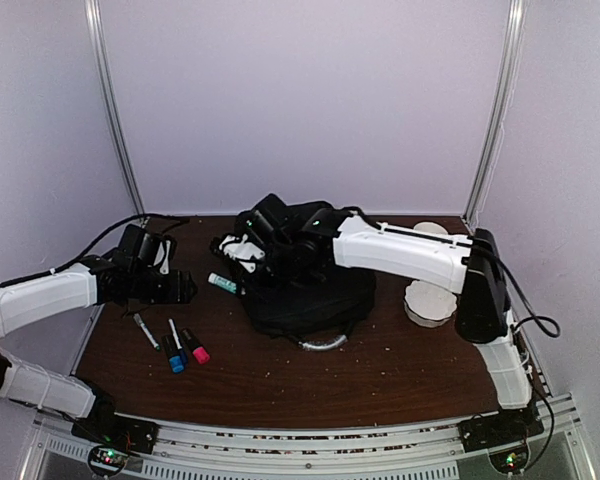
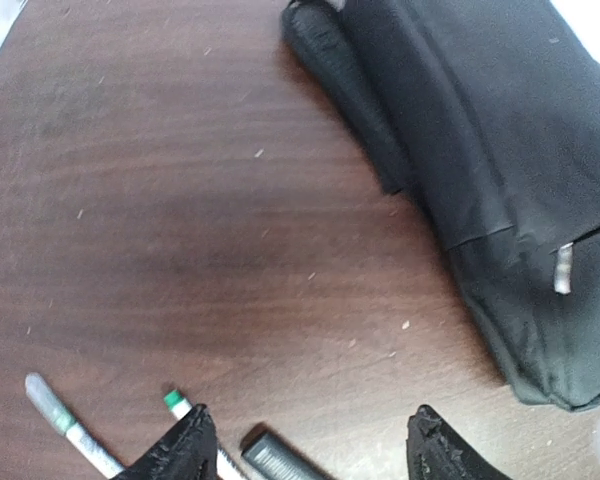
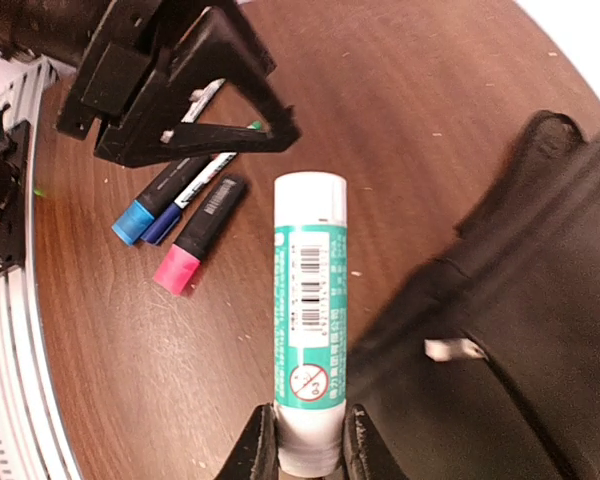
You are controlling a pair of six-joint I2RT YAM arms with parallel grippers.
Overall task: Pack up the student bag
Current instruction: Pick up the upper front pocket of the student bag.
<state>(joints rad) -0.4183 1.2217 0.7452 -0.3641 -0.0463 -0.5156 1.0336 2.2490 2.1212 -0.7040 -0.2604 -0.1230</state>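
The student bag [image 1: 305, 295], a black backpack, lies in the middle of the table, its grey handle [image 1: 320, 343] towards the near edge; in the wrist views it shows as the bag [image 3: 520, 320] and the bag [image 2: 500, 180]. My right gripper [image 3: 310, 447] is shut on the white end of a teal-and-white glue stick [image 3: 310, 290], held just left of the bag, the stick [image 1: 221, 283] pointing left above the table. My left gripper [image 2: 310, 445] is open above the markers, nothing between its fingers; it sits left of the bag as the left gripper [image 1: 175, 287].
Markers lie at the front left: a pink-capped one [image 1: 196, 348], a blue-capped one [image 1: 175, 352] and a thin white pen [image 1: 145, 330]. A black marker end [image 2: 275, 460] lies below the left jaws. White round objects [image 1: 430, 302] stand right of the bag.
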